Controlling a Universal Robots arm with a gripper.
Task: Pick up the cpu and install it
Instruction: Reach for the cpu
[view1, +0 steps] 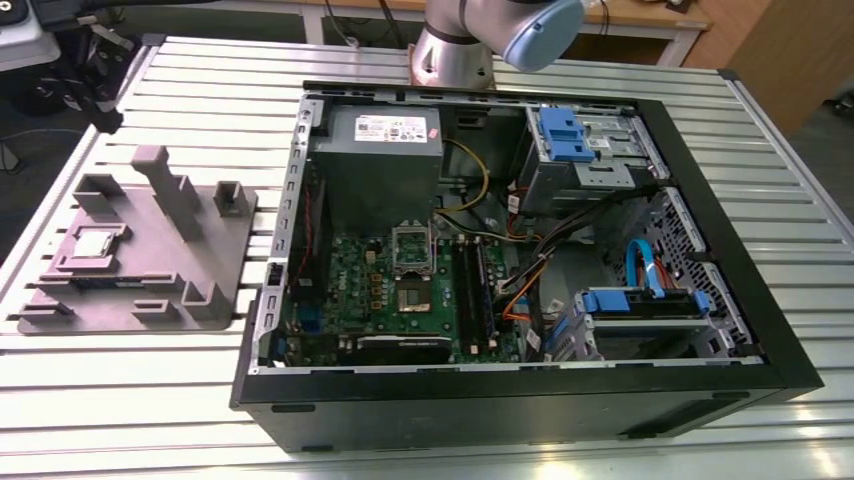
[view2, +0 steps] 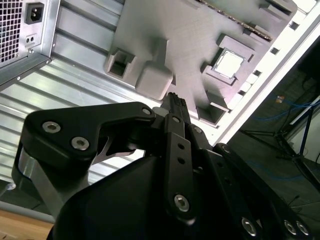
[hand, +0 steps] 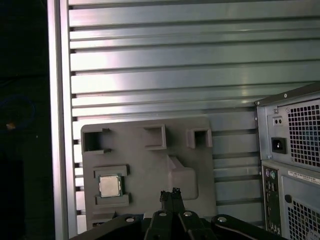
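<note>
My pincer (hand: 170, 194) is clenched on nothing, over the grey fixture plate (hand: 150, 165) on the counter (hand: 175, 75). If it descends like this, I fear it can strike the chip or a pocket wall. I count one cpu (hand: 110, 186), lying in its pocket on this plate, and one open computer case (view1: 534, 405).

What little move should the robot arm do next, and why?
Probably shift the end effector sideways until it is over the cpu. The cpu lies in its pocket on the grey fixture plate, and the end effector is off to one side, holding nothing.
</note>
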